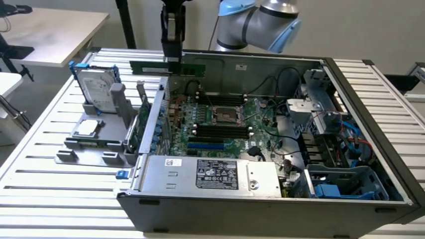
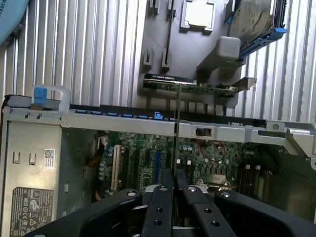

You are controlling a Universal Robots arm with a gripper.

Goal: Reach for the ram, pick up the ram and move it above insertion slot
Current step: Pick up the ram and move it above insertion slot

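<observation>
gripper: the gripper [image 1: 174,59] is clamped on the ram [image 1: 168,67], pinching it around the middle of its top edge. In the wrist view the two fingers [image 2: 163,197] sit pressed together with the stick seen edge-on as a thin dark line running away from them.

ram: up in the air, held level and on edge, hanging over the back-left corner of the open pc case [image 1: 265,199] as the exterior view shows it. Not touching anything from what I can tell.

slots: the black memory slots [image 1: 219,132] sit on the motherboard [image 1: 226,119], lower down and toward the front of the case from the stick. So my guess is it isn't lined up over them yet.

holder: grey fixture [image 1: 93,144] outside the case has the hard drive [image 1: 98,89] and a broader green card [image 2: 197,88] in it.

risks: grip is only on a small patch, so the stick could pivot or slip if the arm jerks. It could also clip the case wall [image 1: 154,112], cables [image 1: 285,79], or end up skewed to the slots.
</observation>
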